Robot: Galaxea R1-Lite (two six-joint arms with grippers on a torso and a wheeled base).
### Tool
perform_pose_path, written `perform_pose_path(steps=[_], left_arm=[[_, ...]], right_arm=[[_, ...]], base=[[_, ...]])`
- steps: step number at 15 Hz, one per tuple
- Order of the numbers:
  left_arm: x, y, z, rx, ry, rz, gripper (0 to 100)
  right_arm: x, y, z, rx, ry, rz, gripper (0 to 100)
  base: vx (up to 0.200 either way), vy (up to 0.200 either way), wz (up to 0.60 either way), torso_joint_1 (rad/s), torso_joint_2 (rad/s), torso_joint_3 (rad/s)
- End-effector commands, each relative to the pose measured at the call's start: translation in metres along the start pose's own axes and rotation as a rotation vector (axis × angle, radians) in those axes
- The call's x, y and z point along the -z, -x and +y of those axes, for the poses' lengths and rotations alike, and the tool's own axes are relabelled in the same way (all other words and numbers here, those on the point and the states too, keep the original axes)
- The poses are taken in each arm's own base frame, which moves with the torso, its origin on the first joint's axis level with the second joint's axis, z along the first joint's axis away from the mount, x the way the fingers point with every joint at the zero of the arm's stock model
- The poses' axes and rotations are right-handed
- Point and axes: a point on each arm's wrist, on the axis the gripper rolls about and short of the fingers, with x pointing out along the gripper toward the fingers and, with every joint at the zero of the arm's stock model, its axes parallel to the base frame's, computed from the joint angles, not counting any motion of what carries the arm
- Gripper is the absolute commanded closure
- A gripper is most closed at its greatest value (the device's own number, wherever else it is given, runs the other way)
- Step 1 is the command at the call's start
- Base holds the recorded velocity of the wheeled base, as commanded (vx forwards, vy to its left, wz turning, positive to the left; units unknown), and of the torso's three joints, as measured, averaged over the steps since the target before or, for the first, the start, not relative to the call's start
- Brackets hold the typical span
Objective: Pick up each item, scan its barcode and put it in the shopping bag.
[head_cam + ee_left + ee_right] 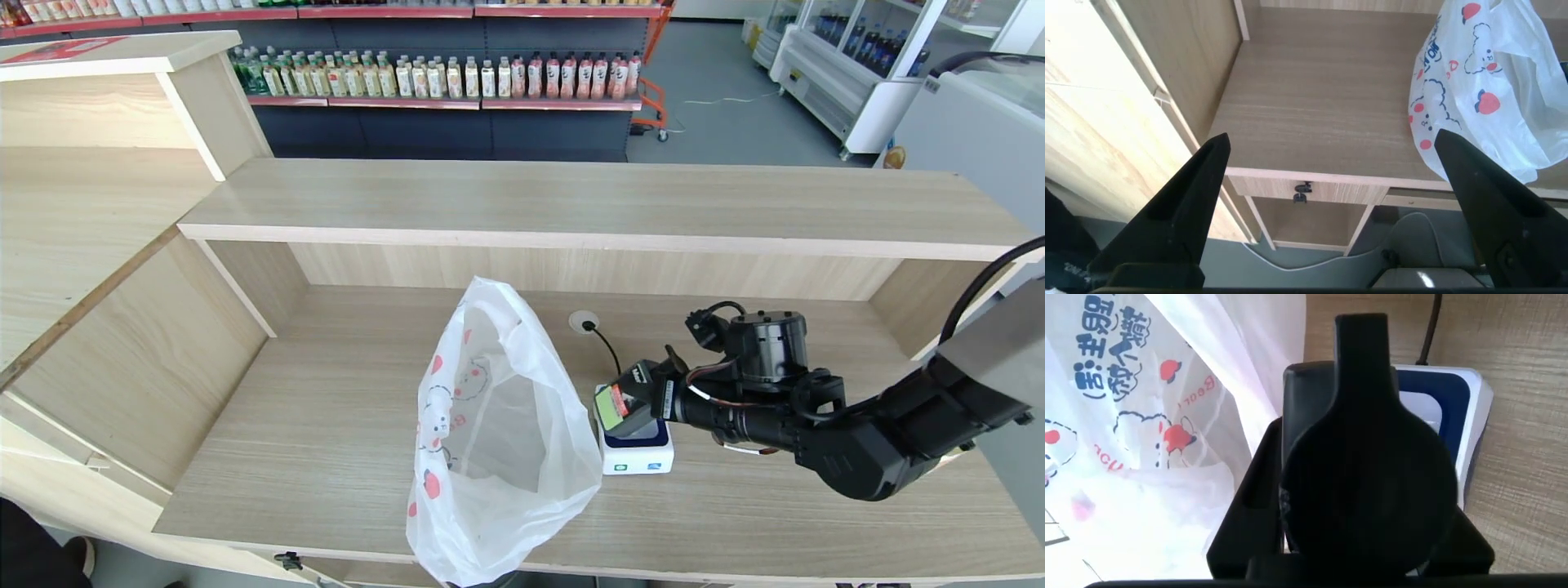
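A white plastic shopping bag (490,433) printed with red and black cartoons stands open in the middle of the counter. Right of it sits a white scanner (645,459) with a blue top. My right gripper (635,398) is shut on a small dark pack (620,402) with a green and red label, held just above the scanner and close to the bag's right side. In the right wrist view the dark pack (1364,474) hides most of the scanner (1458,396), with the bag (1151,416) beside it. My left gripper (1335,212) hangs open and empty before the counter's front edge, the bag (1486,82) farther off.
A black cable runs from a round hole (583,321) in the wooden counter (326,425) to the scanner. A raised ledge (604,204) closes the back, and wooden side walls (139,359) stand at left and right. Bottle shelves (441,77) stand in the room behind.
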Motion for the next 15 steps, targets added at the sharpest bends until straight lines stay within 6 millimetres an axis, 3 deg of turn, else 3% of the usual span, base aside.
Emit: perform_pose_path(steps=[1, 4, 7, 8, 11, 15], left_arm=[[0.0, 0.0, 0.0, -0.001, 0.0, 0.0, 0], [0.0, 0.0, 0.0, -0.001, 0.0, 0.0, 0], [0.0, 0.0, 0.0, -0.001, 0.0, 0.0, 0], [0.0, 0.0, 0.0, -0.001, 0.0, 0.0, 0], [0.0, 0.0, 0.0, -0.001, 0.0, 0.0, 0], [0.0, 0.0, 0.0, -0.001, -0.003, 0.0, 0]], right_arm=[[0.006, -0.005, -0.004, 0.01, -0.004, 0.015, 100], [-0.007, 0.005, 0.004, -0.013, -0.004, -0.034, 100], [-0.038, 0.049, 0.027, -0.062, 0.033, -0.168, 100], [-0.044, 0.073, 0.034, -0.071, 0.097, -0.214, 100], [-0.026, 0.111, 0.035, -0.053, 0.197, -0.212, 100], [-0.017, 0.136, 0.037, -0.057, 0.204, -0.225, 100]], base=[[0.0, 0.0, 0.0, 0.0, 0.0, 0.0], [0.0, 0.0, 0.0, 0.0, 0.0, 0.0], [0.0, 0.0, 0.0, 0.0, 0.0, 0.0], [0.0, 0.0, 0.0, 0.0, 0.0, 0.0], [0.0, 0.0, 0.0, 0.0, 0.0, 0.0], [0.0, 0.0, 0.0, 0.0, 0.0, 0.0]])
